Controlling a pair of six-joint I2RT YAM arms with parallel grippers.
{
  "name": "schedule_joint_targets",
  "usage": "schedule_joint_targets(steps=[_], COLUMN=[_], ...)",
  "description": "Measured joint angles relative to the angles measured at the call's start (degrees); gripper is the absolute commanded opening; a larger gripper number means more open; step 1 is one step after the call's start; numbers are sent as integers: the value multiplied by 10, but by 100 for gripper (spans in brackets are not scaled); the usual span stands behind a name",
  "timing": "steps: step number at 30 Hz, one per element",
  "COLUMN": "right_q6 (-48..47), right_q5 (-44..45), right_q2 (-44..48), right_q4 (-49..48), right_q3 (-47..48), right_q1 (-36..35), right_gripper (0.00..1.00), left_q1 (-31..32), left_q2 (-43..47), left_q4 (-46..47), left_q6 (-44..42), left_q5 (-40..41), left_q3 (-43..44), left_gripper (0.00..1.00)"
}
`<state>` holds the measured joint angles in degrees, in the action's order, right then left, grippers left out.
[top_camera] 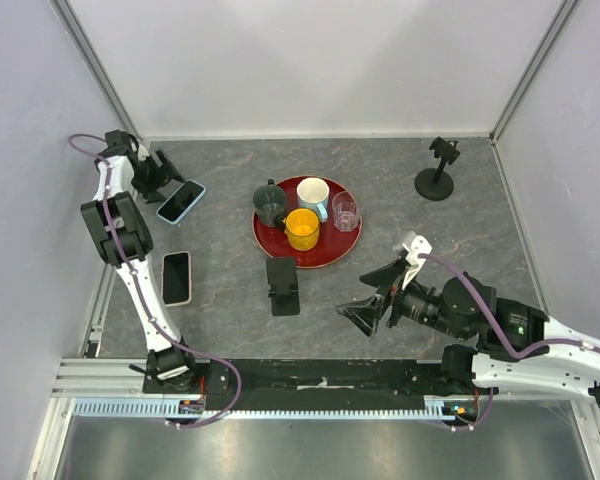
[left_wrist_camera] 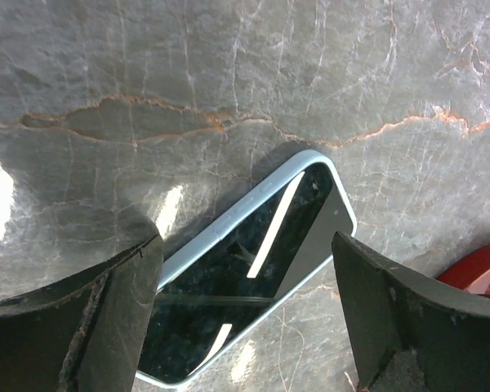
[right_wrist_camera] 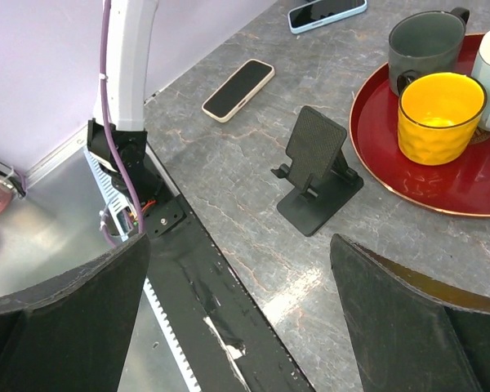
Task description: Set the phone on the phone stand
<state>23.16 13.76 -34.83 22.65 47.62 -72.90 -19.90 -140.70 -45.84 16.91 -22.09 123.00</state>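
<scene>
A phone in a light blue case [top_camera: 181, 201] lies face up at the back left of the table. My left gripper [top_camera: 168, 178] hovers open right over it; in the left wrist view the phone [left_wrist_camera: 253, 261] lies between my two fingers [left_wrist_camera: 106, 327], which do not touch it. A second phone in a cream case [top_camera: 177, 277] lies nearer the front left. A black folding phone stand [top_camera: 282, 285] stands in front of the red tray; it also shows in the right wrist view [right_wrist_camera: 318, 167]. My right gripper [top_camera: 365, 312] is open and empty, right of the stand.
A red tray [top_camera: 332, 250] in the middle holds a dark mug [top_camera: 271, 204], a white mug [top_camera: 313, 195], a yellow cup [top_camera: 302, 229] and a glass [top_camera: 346, 211]. A tall black holder on a round base [top_camera: 436, 170] stands at the back right. Walls enclose the table.
</scene>
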Motion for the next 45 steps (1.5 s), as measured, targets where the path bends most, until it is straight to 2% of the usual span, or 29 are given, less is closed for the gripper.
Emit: schedule_joint_targets(steps=[4, 9, 15, 19, 25, 31, 35, 36, 37, 41, 42, 44, 45], right_q6=[1, 2, 7, 9, 10, 10, 10, 10, 9, 8, 7, 6, 6], right_q5=[-1, -2, -10, -12, -5, 3, 5, 5, 5, 8, 9, 13, 13], right_q2=[16, 34, 43, 55, 77, 80, 73, 70, 68, 62, 62, 62, 62], right_q4=[-3, -12, -17, -16, -10, -7, -7, -7, -7, -7, -7, -7, -7], right_q3=[0, 0, -2, -6, -7, -7, -7, -7, -7, -7, -7, -7, -7], right_q1=[0, 0, 0, 0, 0, 0, 0, 0, 0, 0, 0, 0, 0], right_gripper=[98, 98, 98, 98, 98, 98, 98, 98, 98, 98, 98, 98, 98], left_q1=[1, 15, 64, 93, 119, 133, 141, 142, 143, 145, 146, 146, 146], left_q2=[29, 97, 131, 130, 94, 39, 25, 23, 22, 17, 16, 16, 16], left_q4=[15, 33, 33, 22, -33, -105, -128, -129, -130, -138, -139, -139, -139], left_q6=[-5, -13, -37, -54, -82, -106, -119, -121, -124, -130, -131, -133, -133], left_q5=[-9, -2, 88, 150, 216, 246, 259, 261, 262, 265, 266, 265, 265], left_q3=[-53, -166, -211, -208, -150, -55, -27, -25, -22, -12, -11, -10, -10], left_gripper=[90, 92, 94, 95, 96, 93, 90, 79, 74, 71, 68, 56, 44])
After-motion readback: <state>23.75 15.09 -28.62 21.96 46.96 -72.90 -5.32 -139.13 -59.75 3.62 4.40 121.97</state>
